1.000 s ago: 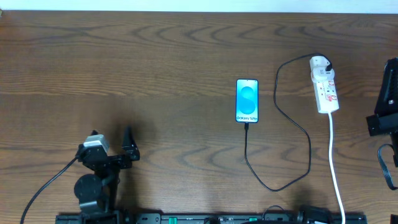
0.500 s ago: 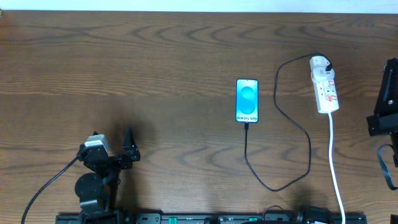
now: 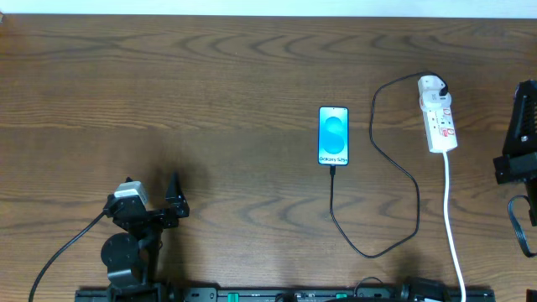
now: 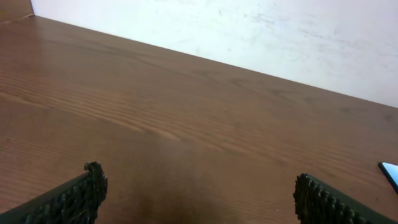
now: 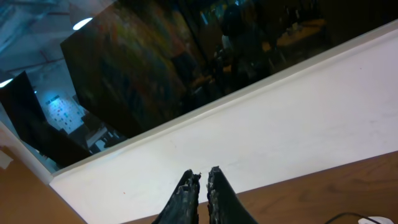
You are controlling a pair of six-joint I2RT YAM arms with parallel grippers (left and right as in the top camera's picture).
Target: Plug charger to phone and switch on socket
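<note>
The phone (image 3: 333, 136) lies flat mid-table with its blue screen lit; one corner of it shows in the left wrist view (image 4: 390, 175). The charger (image 3: 417, 195) is a thin black cable that loops from a black plug at the far end of the socket (image 3: 438, 114) round to the phone's near edge, where its tip meets the phone. The socket is a white power strip at the right. My left gripper (image 3: 151, 189) is open and empty near the front left, its jaws wide apart (image 4: 199, 186). My right gripper (image 5: 203, 175) is shut and empty, pointing up toward the wall.
The socket's thick white cord (image 3: 451, 220) runs to the front edge. The right arm (image 3: 522, 138) stands at the table's right edge beside the socket. A white wall (image 4: 249, 31) borders the far side. The left arm's base and cable (image 3: 63, 247) are at the front left.
</note>
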